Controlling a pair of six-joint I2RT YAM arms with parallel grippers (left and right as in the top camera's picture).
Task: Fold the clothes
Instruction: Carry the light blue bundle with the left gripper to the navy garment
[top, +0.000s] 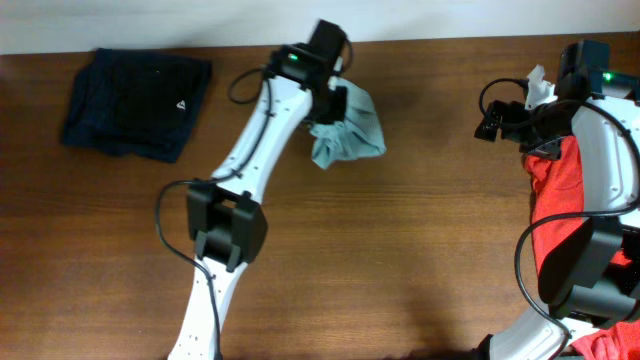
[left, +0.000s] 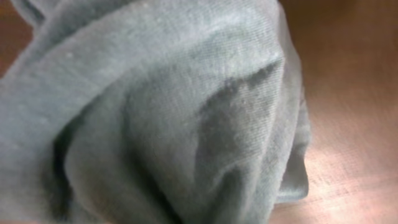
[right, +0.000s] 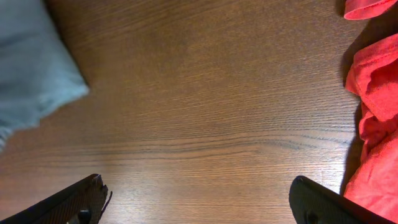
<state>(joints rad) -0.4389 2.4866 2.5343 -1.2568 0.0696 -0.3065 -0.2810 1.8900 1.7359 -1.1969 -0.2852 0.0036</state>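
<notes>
Your left gripper (top: 338, 100) is clenched on the pale blue-grey T-shirt (top: 350, 135) — the cloth is bunched beneath it at the far middle of the table (top: 420, 230) and fills the left wrist view. Your right gripper (right: 198, 182) is spread wide over bare wood, grasping nothing, with the red T-shirt (top: 555, 185) beside it. At far left lies a folded dark navy garment (top: 120, 100) — it bears a small white triangle logo (top: 182, 103).

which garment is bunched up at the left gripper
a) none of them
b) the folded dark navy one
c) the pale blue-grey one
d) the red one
C: the pale blue-grey T-shirt is bunched at the left gripper and fills the left wrist view, while the red T-shirt lies under the right arm.
</notes>
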